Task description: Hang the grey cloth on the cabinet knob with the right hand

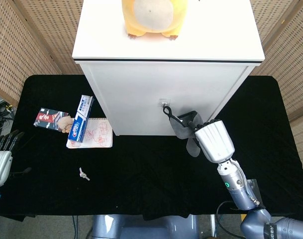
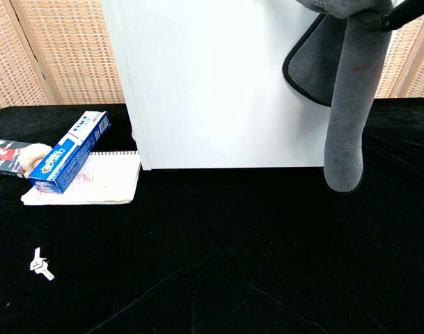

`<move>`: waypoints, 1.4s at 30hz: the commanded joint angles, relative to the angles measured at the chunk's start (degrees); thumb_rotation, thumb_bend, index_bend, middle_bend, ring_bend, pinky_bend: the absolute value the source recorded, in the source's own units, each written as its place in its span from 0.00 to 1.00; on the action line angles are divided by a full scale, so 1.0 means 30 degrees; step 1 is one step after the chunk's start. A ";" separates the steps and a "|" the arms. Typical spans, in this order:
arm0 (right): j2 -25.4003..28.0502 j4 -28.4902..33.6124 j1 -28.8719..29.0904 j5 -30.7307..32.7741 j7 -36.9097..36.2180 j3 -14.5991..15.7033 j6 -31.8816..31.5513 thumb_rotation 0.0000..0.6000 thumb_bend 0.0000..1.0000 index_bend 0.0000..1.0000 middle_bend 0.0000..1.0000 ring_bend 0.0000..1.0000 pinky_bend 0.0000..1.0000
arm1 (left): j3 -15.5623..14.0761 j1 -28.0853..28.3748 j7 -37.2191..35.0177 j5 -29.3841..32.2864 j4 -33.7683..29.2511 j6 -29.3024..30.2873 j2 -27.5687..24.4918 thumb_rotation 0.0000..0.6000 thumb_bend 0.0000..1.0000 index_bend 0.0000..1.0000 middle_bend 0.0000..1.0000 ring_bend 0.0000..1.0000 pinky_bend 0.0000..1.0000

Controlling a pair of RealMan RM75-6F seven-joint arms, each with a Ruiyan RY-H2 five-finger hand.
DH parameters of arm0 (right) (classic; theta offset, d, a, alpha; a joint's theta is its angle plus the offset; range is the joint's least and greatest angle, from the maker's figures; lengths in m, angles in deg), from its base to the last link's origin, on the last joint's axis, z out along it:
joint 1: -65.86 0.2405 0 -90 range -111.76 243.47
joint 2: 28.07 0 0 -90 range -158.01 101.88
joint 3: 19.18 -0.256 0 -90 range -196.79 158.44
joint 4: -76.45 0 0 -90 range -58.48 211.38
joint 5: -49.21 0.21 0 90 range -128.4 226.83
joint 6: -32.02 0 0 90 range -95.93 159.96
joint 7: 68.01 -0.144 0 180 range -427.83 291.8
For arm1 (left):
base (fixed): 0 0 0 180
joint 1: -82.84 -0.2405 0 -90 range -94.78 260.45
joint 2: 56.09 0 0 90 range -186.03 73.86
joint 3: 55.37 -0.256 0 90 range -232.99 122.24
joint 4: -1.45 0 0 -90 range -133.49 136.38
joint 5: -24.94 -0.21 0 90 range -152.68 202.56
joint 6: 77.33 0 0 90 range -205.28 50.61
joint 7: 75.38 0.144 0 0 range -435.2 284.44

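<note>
The grey cloth (image 1: 183, 129) (image 2: 344, 104) hangs from my right hand (image 1: 193, 121), which holds it close to the white cabinet's front. The cloth's black loop reaches up to the small metal knob (image 1: 163, 102) on the cabinet door; whether the loop sits over the knob I cannot tell. In the chest view the cloth droops in front of the cabinet (image 2: 212, 83), and a dark finger (image 2: 406, 10) shows at the top right edge. My left hand (image 1: 3, 149) rests open at the table's far left edge, fingers apart, holding nothing.
A yellow plush toy (image 1: 150, 17) sits on top of the cabinet. Left of the cabinet lie a blue toothpaste box (image 1: 80, 118) on a notepad (image 1: 91, 134), a snack packet (image 1: 52, 119), and a small metal key (image 1: 83, 173). Wicker screens stand behind the black table.
</note>
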 commanded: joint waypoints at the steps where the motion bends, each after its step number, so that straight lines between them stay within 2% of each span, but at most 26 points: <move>1: -0.0160 0.0086 0.0121 -0.0036 0.0190 -0.0038 0.0140 1.00 0.83 0.81 1.00 1.00 1.00 | -0.0007 0.0013 0.0054 0.0013 -0.0001 -0.0027 0.0020 1.00 0.00 0.00 0.00 0.00 0.00; 12: -0.0827 0.0078 0.0457 0.0612 0.1277 -0.0250 0.0731 1.00 0.83 0.81 1.00 1.00 1.00 | 0.0035 0.0015 -0.0042 0.0107 0.0014 -0.0054 -0.0013 1.00 0.00 0.00 0.00 0.00 0.00; 42: -0.0584 -0.0393 0.0088 0.0940 0.0664 0.0062 0.0979 1.00 0.82 0.81 1.00 1.00 1.00 | 0.0032 0.0027 0.0169 0.0174 0.0007 -0.0061 0.0057 1.00 0.00 0.00 0.00 0.00 0.00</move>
